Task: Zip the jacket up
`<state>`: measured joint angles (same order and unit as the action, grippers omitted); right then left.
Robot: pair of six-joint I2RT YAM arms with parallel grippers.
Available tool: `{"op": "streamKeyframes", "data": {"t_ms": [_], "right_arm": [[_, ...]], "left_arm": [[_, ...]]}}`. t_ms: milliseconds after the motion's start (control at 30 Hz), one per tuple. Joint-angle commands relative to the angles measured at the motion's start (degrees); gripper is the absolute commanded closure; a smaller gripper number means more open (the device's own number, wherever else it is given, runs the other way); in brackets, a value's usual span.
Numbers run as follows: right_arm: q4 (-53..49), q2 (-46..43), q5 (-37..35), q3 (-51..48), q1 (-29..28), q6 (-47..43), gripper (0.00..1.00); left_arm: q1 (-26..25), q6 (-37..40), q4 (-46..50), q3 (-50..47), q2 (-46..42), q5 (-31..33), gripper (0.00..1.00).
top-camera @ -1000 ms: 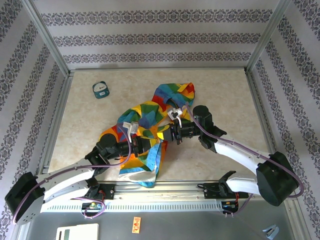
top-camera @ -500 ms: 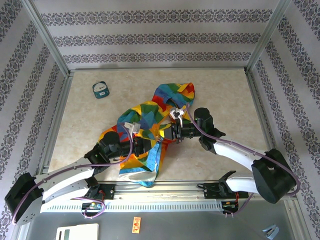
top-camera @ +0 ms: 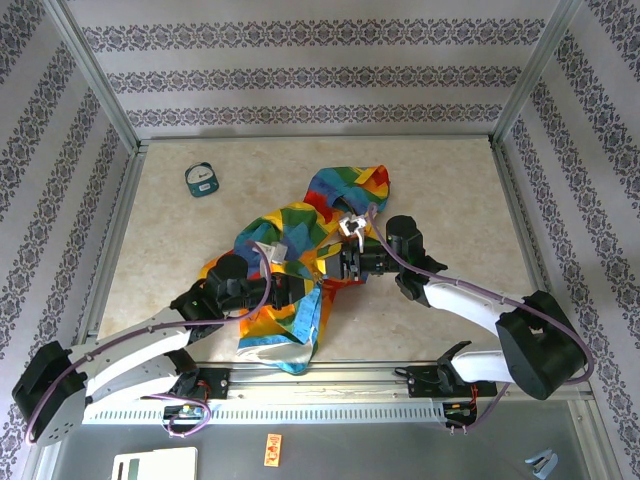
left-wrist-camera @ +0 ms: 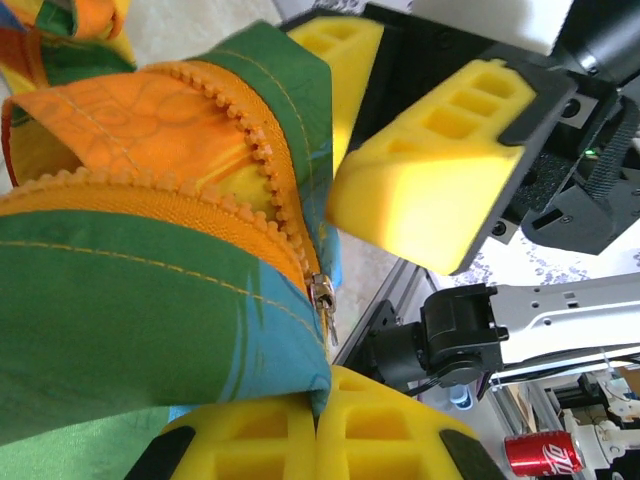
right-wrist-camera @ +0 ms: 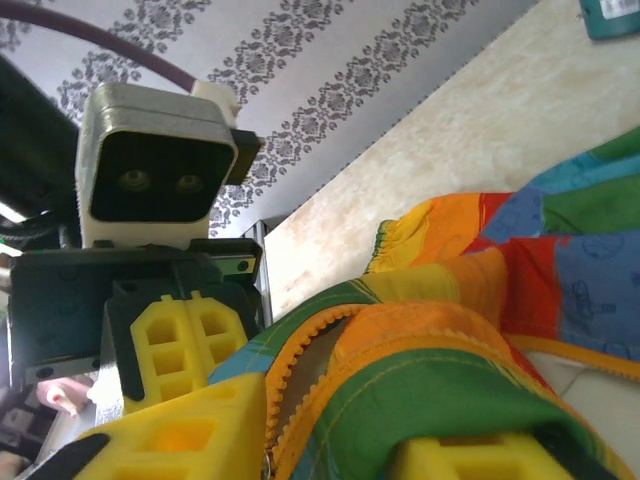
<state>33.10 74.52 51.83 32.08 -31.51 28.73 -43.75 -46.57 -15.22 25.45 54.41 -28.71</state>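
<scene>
Jacket (top-camera: 300, 250) of rainbow patchwork lies bunched mid-table (top-camera: 440, 180) between 2 robot arms. Left gripper (left-wrist-camera: 315, 405) is pressed together on a green fold just below the zipper pull (left-wrist-camera: 322, 298). Right gripper (top-camera: 338, 265) stands with fingers spread beside the orange zipper teeth (left-wrist-camera: 265, 160), apparently gripping nothing. With only 1 side pinned, the loose edge could sag, misaligning the 2 rows and jamming the pull.

1 camera looks down on the whole table (top-camera: 450, 180); 2 wrist cameras, close in, face each other across the zipper (left-wrist-camera: 265, 165) of the jacket (top-camera: 300, 255).
</scene>
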Motion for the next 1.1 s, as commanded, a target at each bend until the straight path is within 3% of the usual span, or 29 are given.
{"op": "streamKeyframes", "data": {"t_ms": [0,200,533,700,900,1067], "right_arm": [[-1.9,0.3,-2.1,0.7,0.8,-1.1,0.56],[-7.4,-1.2,-3.5,1.3,1.5,-2.3,0.45],[-28.1,-11.1,-9.0,3.5,1.3,-13.5,0.41],[-43.5,-17.8,-18.9,7.1,-4.1,-24.6,0.42],[-47.3,-21.7,-25.5,7.4,-10.4,-28.7,0.52],[-48.6,-20.1,-29.9,7.9,-15.6,-30.9,0.50]], "left_arm": [[0.8,0.0,8.5,1.7,0.7,-2.1,1.00],[1.7,-1.1,9.9,2.7,1.4,-3.2,1.00],[2.5,-0.9,18.0,8.3,3.7,-4.9,1.00],[2.7,-0.5,21.6,11.1,5.1,-5.8,1.00],[2.8,-0.5,24.5,13.4,6.6,-6.2,1.00],[2.8,-0.7,26.8,15.5,7.9,-6.5,1.00]]}}
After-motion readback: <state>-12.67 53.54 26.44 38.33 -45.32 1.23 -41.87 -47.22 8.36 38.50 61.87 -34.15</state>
